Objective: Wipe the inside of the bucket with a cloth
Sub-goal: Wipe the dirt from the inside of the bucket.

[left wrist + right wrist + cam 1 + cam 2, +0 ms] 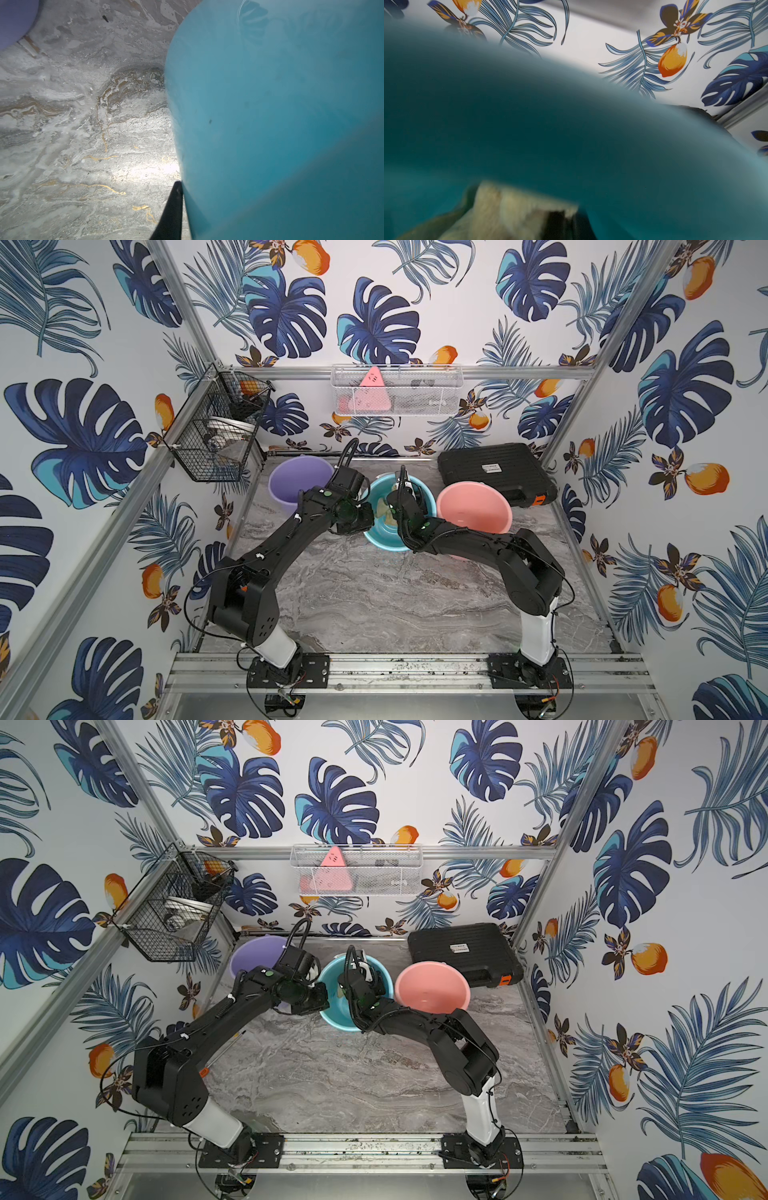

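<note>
Cloth (pixel 508 207) is limp; right end effector (pixel 556 222) pinches a bunched fold. Left end effector (pixel 182 209) clamps the teal bucket (pixel 270 104) at its rim.

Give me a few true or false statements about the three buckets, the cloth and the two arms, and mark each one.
1. The right fingers hold the cloth inside the blue bucket. True.
2. The purple bucket stands between the other two. False: the blue bucket is in the middle, with the pink bucket on its other side.
3. One of the left fingers lies against the blue bucket's outer wall. True.
4. The black case lies at the front by the arm bases. False: it lies at the back, behind the pink bucket.
</note>
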Action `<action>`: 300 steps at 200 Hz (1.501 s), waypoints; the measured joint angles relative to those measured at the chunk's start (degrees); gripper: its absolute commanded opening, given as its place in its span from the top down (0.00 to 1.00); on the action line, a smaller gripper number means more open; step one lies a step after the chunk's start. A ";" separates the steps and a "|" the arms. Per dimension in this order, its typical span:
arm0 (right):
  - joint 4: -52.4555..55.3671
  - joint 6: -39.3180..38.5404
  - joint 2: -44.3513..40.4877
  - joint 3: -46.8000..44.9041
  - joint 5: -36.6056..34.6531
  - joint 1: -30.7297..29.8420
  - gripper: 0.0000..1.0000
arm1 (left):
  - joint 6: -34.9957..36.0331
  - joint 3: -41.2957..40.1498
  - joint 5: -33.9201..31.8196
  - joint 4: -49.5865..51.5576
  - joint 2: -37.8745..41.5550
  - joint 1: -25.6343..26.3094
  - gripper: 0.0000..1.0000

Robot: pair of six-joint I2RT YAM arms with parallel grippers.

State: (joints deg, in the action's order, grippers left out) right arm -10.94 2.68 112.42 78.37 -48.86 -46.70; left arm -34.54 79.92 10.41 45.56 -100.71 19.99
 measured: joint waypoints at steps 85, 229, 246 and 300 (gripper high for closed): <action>17.57 10.38 -7.63 -3.37 2.84 -5.73 1.00 | 0.61 4.68 -0.33 5.31 -2.01 -0.13 1.00; 26.21 17.77 -8.66 -1.27 12.94 -4.39 1.00 | -0.22 4.72 -5.73 5.09 -1.64 -0.57 1.00; 26.34 17.68 -7.58 0.09 11.87 -2.03 1.00 | -0.17 4.72 -5.84 5.11 -1.51 -0.55 1.00; 27.06 15.26 -1.88 8.20 11.76 2.10 1.00 | 0.22 3.80 -4.63 3.52 -0.20 -0.50 1.00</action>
State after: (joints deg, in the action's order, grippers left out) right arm 16.12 17.93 110.54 86.56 -37.10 -44.60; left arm -34.33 83.72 5.78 49.08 -100.90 19.49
